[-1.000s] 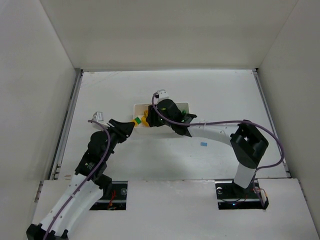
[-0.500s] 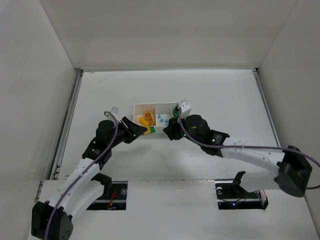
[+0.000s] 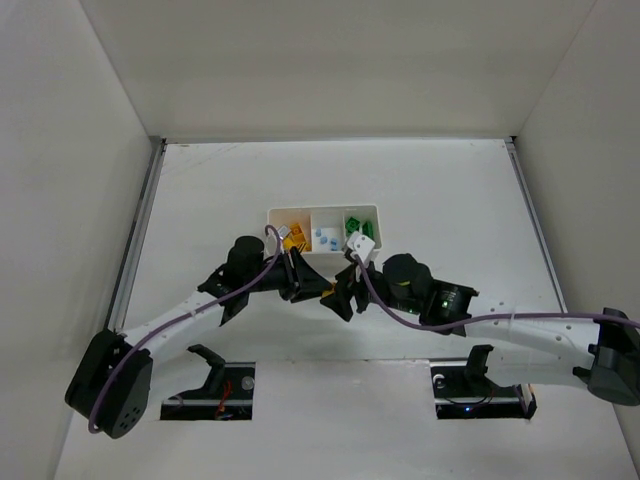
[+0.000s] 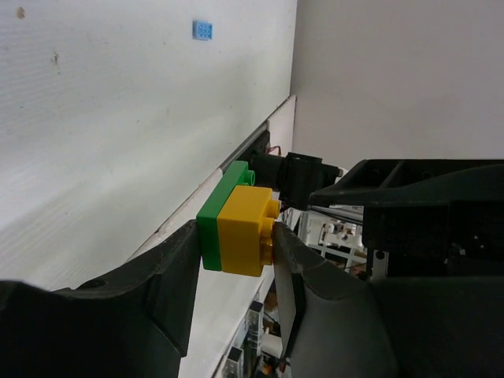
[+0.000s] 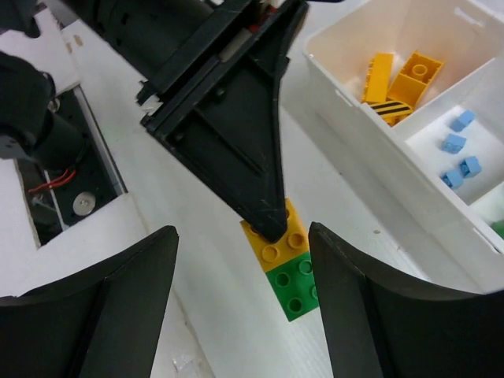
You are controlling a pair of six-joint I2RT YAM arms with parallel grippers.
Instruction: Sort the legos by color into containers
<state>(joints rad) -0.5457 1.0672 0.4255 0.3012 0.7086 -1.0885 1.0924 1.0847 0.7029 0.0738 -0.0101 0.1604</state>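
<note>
My left gripper (image 4: 235,236) is shut on a two-part lego: a yellow brick (image 4: 246,233) joined to a green brick (image 4: 216,216), held above the table. In the right wrist view the left fingers (image 5: 256,169) pinch the yellow half (image 5: 277,242), and the green half (image 5: 298,285) sticks out. My right gripper (image 5: 244,252) is open, its jaws either side of that lego without touching it. In the top view both grippers (image 3: 318,288) (image 3: 342,297) meet just in front of the white tray (image 3: 322,209). The tray holds yellow bricks (image 5: 403,77), pale blue bricks (image 5: 457,150) and green bricks (image 3: 354,225) in separate compartments.
A loose pale blue brick (image 4: 202,30) lies on the table. Two cut-outs with electronics (image 3: 225,385) (image 3: 480,390) sit at the near edge by the arm bases. White walls enclose the table on three sides.
The left gripper carried the yellow-green lego right and nearer. The right gripper left the tray and rose beside it, its jaws now flanking the lego.
</note>
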